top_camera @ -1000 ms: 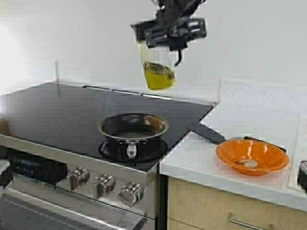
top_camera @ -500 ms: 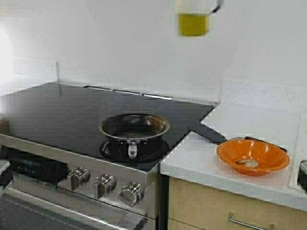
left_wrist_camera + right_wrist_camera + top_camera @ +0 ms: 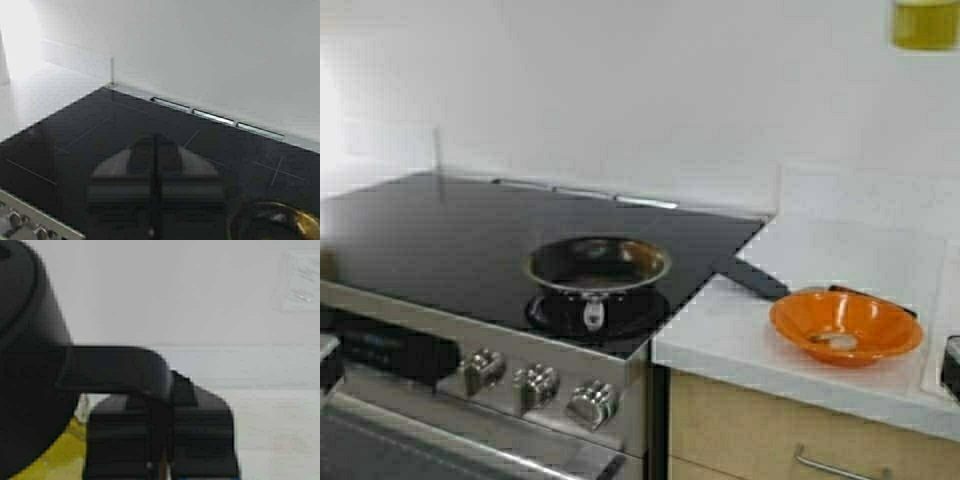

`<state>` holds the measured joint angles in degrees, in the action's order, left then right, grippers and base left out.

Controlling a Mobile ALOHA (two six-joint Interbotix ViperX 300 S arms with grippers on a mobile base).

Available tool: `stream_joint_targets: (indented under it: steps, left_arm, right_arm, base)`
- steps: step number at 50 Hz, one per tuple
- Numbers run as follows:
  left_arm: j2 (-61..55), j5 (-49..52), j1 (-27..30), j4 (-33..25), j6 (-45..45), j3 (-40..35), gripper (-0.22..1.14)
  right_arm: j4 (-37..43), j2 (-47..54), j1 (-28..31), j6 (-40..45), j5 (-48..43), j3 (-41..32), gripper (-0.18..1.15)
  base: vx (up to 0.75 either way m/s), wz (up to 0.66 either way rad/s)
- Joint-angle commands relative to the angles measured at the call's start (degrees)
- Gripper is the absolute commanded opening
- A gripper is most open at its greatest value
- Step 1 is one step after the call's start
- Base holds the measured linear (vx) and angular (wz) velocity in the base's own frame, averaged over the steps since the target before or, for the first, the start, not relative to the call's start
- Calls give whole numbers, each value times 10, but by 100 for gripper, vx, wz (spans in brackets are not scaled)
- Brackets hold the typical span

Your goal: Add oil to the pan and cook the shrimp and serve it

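The pan (image 3: pixel 597 265) sits on the front burner of the black stove top (image 3: pixel 440 240), steel-rimmed and dark inside, with its short handle toward me. The jug of yellow-green oil (image 3: pixel 925 25) hangs high at the top right, only its bottom showing. In the right wrist view my right gripper (image 3: pixel 160 405) is shut on the jug's black handle (image 3: pixel 120 367), beside the black lid (image 3: pixel 25 365). A small pale shrimp (image 3: pixel 838 342) lies in the orange bowl (image 3: pixel 880 315). My left gripper (image 3: pixel 156 150) is shut and empty over the stove top, with the pan's rim (image 3: pixel 275 222) beside it.
The orange bowl stands on the white counter (image 3: pixel 740 330) right of the stove. A black utensil handle (image 3: pixel 755 278) lies across the stove's edge behind the bowl. Steel knobs (image 3: pixel 535 385) line the stove front. A dark object (image 3: pixel 952 368) sits at the right edge.
The jug of oil has been carried up and to the right, from above the pan to the top right corner. The right gripper has left the high view.
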<state>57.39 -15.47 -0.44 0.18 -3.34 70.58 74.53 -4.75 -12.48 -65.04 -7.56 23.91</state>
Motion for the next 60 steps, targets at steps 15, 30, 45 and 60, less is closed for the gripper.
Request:
stream_joint_targets:
  steps: [15,30,45,60]
  left_arm:
    - [11,-4,1,1,16,11,3]
    - [8,-8,1,1,54,11,3]
    - [5,-7,1,1,63,21,3]
    - [-4,-7,1,1,66,22,3]
  right_arm:
    - [-54,203,-83,14,-3,-174,7]
    - [-99,364,-86,55,-53,-289,7]
    - [-173,489,-91,147,-98,-371,7]
    - [-313,521,-93,312,-167,-367,7]
  base:
    - [0,0]
    - [0,0]
    - [0,0]
    - [0,2]
